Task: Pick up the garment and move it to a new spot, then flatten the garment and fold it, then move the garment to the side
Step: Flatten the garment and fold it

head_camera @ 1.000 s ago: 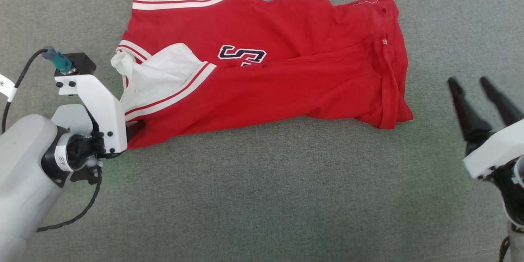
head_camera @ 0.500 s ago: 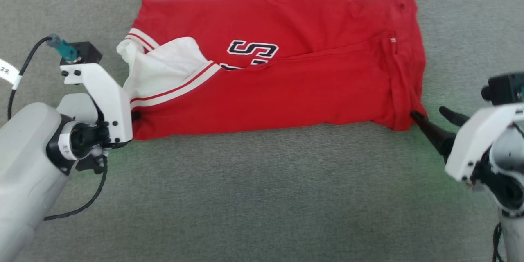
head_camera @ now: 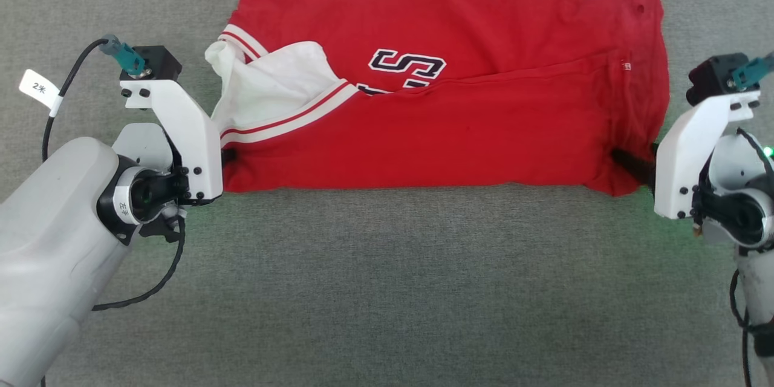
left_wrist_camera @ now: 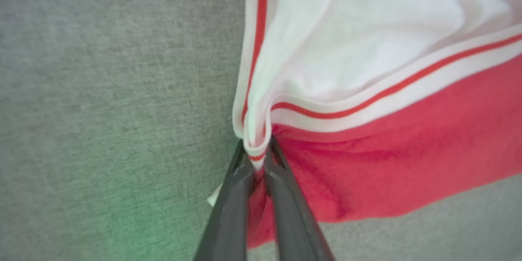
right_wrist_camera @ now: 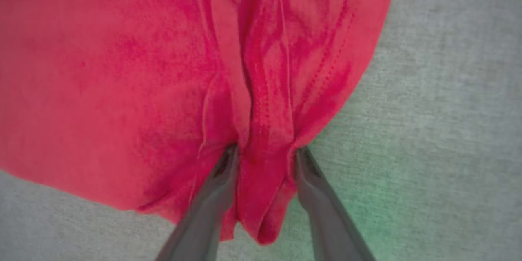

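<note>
The garment (head_camera: 435,127), a red jersey with white sleeves and dark chest lettering, lies folded lengthwise on the grey surface. My left gripper (head_camera: 227,157) is at its lower left corner. In the left wrist view that gripper (left_wrist_camera: 257,159) is shut on the striped trim where the white sleeve meets the red cloth of the garment (left_wrist_camera: 387,163). My right gripper (head_camera: 629,163) is at the lower right corner. In the right wrist view the right gripper (right_wrist_camera: 263,155) has its fingers apart, straddling a bunched fold of the garment's (right_wrist_camera: 122,69) red hem.
A grey carpet-like surface (head_camera: 387,290) spreads on all sides of the jersey, with broad bare room in front of it. A black cable with a white tag (head_camera: 37,88) loops off my left wrist.
The head camera has shifted. My right arm swung in from the right to the lower right hem corner, fingers now either side of it. The jersey's front edge looks straighter.
</note>
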